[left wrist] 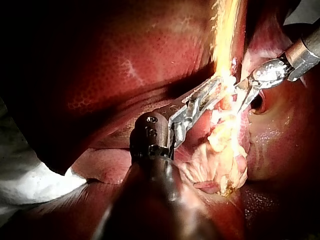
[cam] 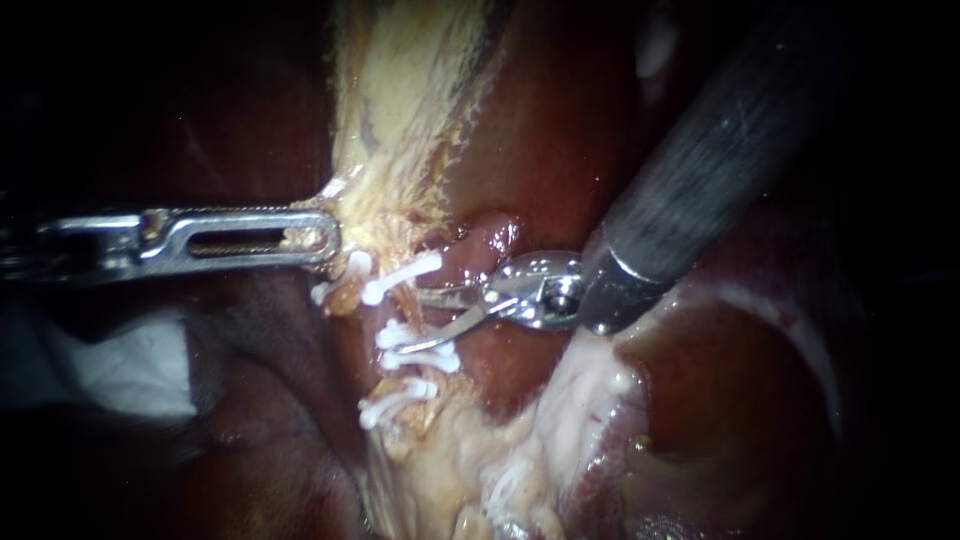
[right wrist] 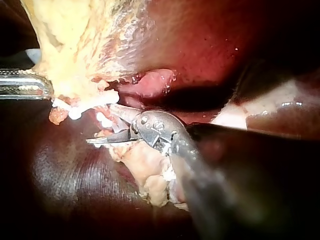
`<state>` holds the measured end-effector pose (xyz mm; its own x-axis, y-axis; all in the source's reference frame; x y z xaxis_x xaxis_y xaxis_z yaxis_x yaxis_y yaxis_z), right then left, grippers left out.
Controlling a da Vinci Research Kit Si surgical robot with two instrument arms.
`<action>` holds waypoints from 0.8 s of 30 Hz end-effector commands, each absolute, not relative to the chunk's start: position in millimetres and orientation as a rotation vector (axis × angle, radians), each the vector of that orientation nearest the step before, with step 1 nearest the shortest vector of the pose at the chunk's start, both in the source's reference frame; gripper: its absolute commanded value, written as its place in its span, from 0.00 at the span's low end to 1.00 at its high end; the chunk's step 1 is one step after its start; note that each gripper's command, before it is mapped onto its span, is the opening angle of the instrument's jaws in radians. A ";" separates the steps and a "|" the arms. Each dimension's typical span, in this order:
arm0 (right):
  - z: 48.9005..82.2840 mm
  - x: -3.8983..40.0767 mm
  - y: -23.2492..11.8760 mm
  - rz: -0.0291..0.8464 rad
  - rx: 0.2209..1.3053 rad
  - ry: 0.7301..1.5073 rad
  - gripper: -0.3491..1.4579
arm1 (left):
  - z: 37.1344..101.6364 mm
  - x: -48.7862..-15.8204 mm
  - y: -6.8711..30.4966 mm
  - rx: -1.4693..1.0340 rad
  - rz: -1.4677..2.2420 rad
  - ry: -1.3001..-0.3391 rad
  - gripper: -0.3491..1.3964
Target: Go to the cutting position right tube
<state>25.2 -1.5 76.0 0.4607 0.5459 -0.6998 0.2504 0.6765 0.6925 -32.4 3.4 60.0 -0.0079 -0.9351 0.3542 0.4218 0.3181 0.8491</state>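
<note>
Dark red liver [cam: 560, 130] fills the field on all sides, wet and glossy, with a white gauze [cam: 130, 365] at its left edge and a band of pale tissue [cam: 400, 110] running down the middle. The left instrument [cam: 325, 237] comes in level, its slotted jaws closed on the edge of that pale tissue. The right instrument [cam: 410, 320] comes down from the upper right; its two thin curved blades stand narrowly apart and grip nothing — the upper blade reaches just under the top clip [cam: 405, 272], the lower lies against the middle clips [cam: 420, 355]. The tube [cam: 404, 303] is the short yellowish strand between those clips, at the blade tips; whether it sits fully inside the gap I cannot tell. A third clip [cam: 395, 402] lies lower, clear of the blades. A pink fold [cam: 485, 248] bulges just above the blades' hinge, and ragged fat [cam: 480, 440] crowds in below them
</note>
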 end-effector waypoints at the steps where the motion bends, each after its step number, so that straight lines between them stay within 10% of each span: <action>1: 75.7 25.3 -1.7 0.206 0.850 1.115 0.83 | 60.3 -32.4 3.4 0.604 -1.180 -1.097 0.00; 24: 74.6 28.3 -2.2 0.197 0.882 1.175 0.78 | 62.2 -32.9 3.9 0.594 -1.181 -1.098 0.00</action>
<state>28.5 -2.2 74.6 0.4103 0.5630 -0.7174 0.2969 0.6613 0.6888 -32.9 3.9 62.2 -0.0097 -0.9332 0.3593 0.4255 0.3214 0.8460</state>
